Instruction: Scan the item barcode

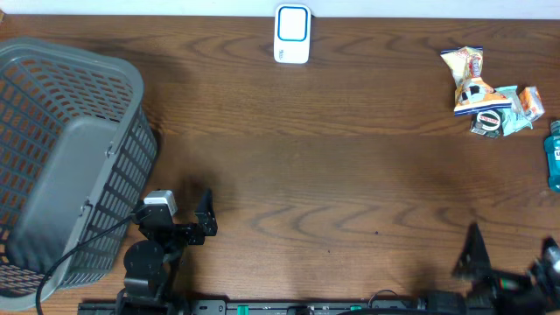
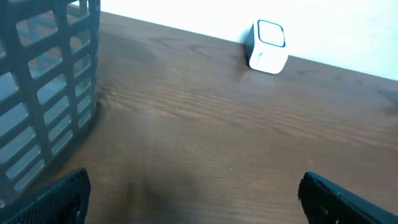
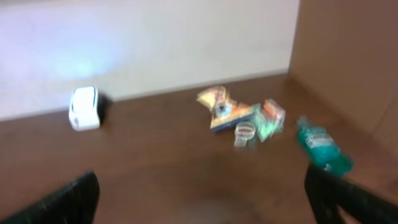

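The white scanner with a blue-rimmed window [image 1: 291,33] stands at the table's far edge, also in the left wrist view [image 2: 267,46] and the right wrist view [image 3: 85,107]. The items lie at the far right: a heap of snack packets [image 1: 486,92] [image 3: 236,113] and a teal bottle [image 1: 554,153] [image 3: 323,148] lying on its side. My left gripper [image 1: 177,214] [image 2: 196,199] stands open over bare wood beside the basket. My right gripper [image 1: 512,255] [image 3: 202,202] is open near the front right edge, well short of the items. Nothing is between either pair of fingers.
A large grey slatted basket [image 1: 70,149] [image 2: 43,93] fills the left side, close to my left gripper. A pale wall runs along the table's far edge. A brown panel [image 3: 348,56] rises at the right behind the bottle.
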